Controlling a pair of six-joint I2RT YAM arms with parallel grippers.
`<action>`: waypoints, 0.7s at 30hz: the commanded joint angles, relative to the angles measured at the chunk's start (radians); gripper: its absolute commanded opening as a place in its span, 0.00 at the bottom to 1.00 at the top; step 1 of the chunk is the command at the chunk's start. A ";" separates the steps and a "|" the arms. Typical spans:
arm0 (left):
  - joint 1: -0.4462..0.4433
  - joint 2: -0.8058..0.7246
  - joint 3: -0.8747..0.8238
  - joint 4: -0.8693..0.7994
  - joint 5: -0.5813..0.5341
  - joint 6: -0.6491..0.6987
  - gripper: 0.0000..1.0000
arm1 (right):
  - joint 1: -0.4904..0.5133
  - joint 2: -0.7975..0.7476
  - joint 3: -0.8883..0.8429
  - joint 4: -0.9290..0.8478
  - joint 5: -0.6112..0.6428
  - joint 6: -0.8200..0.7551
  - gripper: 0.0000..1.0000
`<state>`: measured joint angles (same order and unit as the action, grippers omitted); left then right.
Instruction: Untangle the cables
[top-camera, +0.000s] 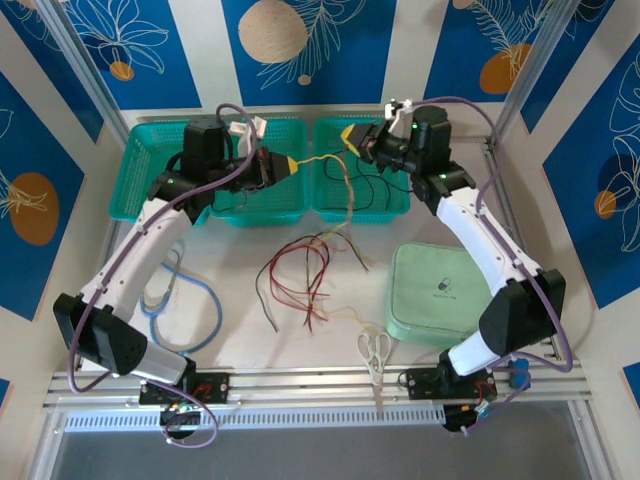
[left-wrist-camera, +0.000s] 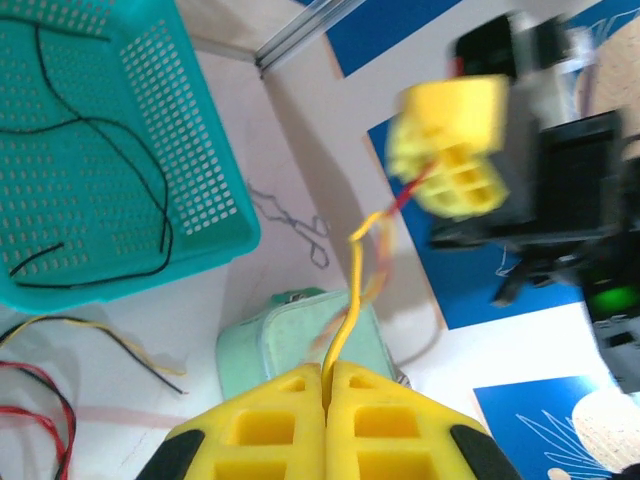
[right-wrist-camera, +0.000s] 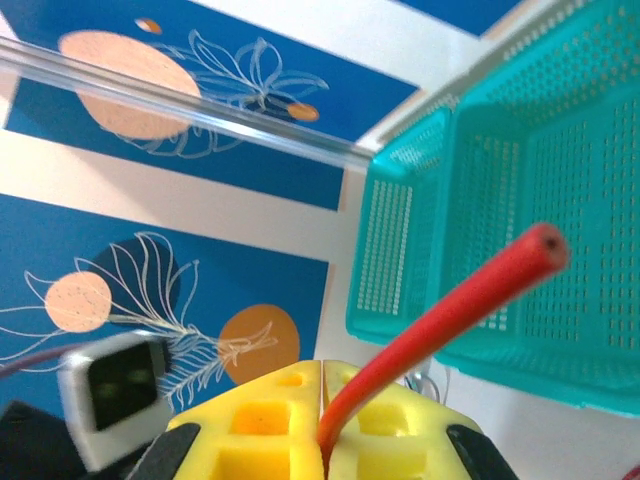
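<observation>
Two grips: left gripper (left-wrist-camera: 325, 375) pinches the yellow cable (left-wrist-camera: 352, 290), right gripper (right-wrist-camera: 322, 372) the red cable (right-wrist-camera: 450, 300) near its end; both seem light, limp.

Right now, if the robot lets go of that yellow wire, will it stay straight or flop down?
Probably floppy: the yellow wire curves and wiggles instead of running straight. It looks thin, so likely very light. The short free bit of red wire stands up alone, so short bits may hold shape.
</observation>
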<state>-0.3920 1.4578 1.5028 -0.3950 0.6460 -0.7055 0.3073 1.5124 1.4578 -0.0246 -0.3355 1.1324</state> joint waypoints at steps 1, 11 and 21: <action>0.008 -0.017 -0.050 0.016 -0.009 0.008 0.00 | -0.030 -0.066 0.085 0.008 0.025 -0.034 0.00; 0.055 -0.027 -0.119 -0.004 -0.033 0.040 0.00 | -0.139 -0.087 0.258 -0.080 0.033 -0.148 0.00; 0.187 -0.050 -0.116 -0.061 -0.035 0.068 0.00 | -0.251 -0.206 0.162 -0.032 0.101 -0.174 0.00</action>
<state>-0.2604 1.4097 1.3888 -0.3412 0.6724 -0.6708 0.1127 1.3968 1.6394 -0.1631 -0.3214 0.9764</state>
